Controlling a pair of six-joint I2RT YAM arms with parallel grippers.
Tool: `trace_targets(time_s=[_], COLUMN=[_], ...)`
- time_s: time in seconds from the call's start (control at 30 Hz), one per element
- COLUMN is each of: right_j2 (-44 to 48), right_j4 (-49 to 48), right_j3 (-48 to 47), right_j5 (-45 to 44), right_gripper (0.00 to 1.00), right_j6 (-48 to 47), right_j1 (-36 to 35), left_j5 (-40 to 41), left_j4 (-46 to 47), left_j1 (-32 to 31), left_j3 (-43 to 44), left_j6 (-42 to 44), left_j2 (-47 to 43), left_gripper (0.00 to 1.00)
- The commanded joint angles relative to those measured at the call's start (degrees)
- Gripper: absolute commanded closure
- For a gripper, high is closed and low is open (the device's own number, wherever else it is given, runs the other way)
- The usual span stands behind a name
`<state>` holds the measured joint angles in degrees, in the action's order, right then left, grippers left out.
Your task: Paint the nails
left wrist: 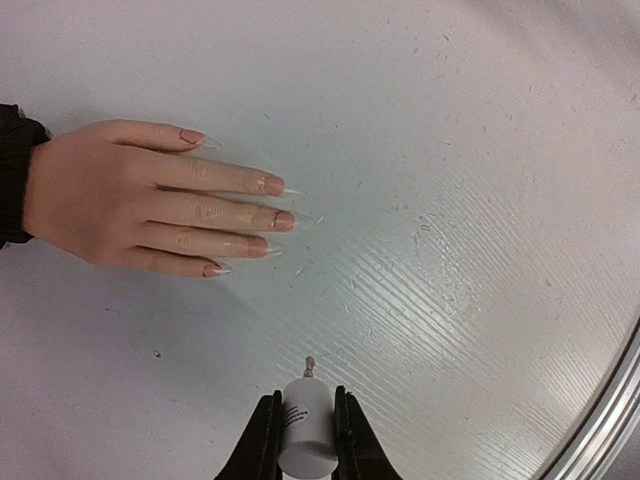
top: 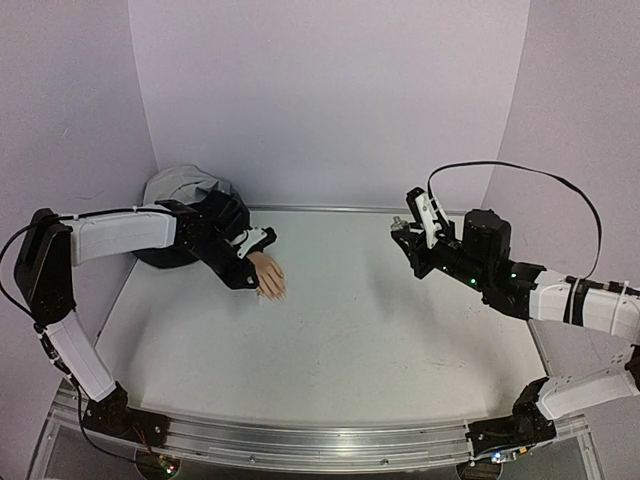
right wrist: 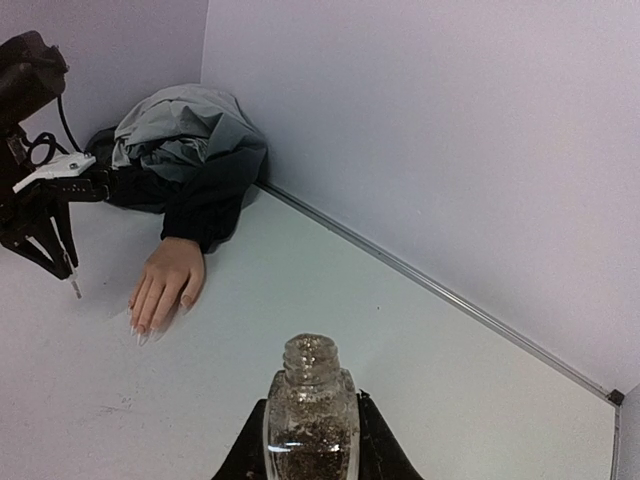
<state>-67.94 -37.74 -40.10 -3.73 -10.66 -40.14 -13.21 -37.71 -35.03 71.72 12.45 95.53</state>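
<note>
L hand (left wrist: 305, 402) is clamped on the white cap (left wrist: 305, 432), one finger each side. The small brush (left wrist: 309, 366) sticks out of the cap's far end, and in the L wrist view it hangs above the worktop (left wrist: 470, 180) w/o touching anything I can see. The mannequin hand (left wrist: 130, 195) lies flat, palm down, fingers together and straight, coming out of a dark sleeve (left wrist: 12, 170). The nails (left wrist: 272, 185) are at the fingertips, long w/ clear pointed ends, resting on or just over the worktop. The brush tip is on the little-finger side, near but clearly apart from every nail. I can't tell if there's polish on any of them. From the top cam the L arm reaches across the jacket (top: 185, 190), which is bunched in the far L corner, and its hand sits just beside the mannequin hand on the little-finger side. R hand (right wrist: 308, 415) is gripping the bottle (right wrist: 305, 395) upright by its lower body; the neck is open, glittery stuff inside. It's held up off the worktop over on the R, well apart from the mannequin hand.
</note>
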Motion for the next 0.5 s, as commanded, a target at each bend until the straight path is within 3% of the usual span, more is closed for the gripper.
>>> trace_targets(time_s=[0.0,0.47], right_j2=[-0.3,-1.0], right_j4=[-3.9,-4.9], right_j3=[-1.0,-0.4], right_j5=[-1.2,-1.7], right_gripper=[1.0,1.0], right_j6=[-0.4,-0.6], right_j1=[0.0,0.0], left_j5=[1.4,1.6], left_j4=[4.0,6.8], left_j1=[0.7,3.6], left_j3=[2.8,4.1], left_j6=[2.0,4.5], left_j2=[2.3,7.1], left_gripper=[1.0,1.0])
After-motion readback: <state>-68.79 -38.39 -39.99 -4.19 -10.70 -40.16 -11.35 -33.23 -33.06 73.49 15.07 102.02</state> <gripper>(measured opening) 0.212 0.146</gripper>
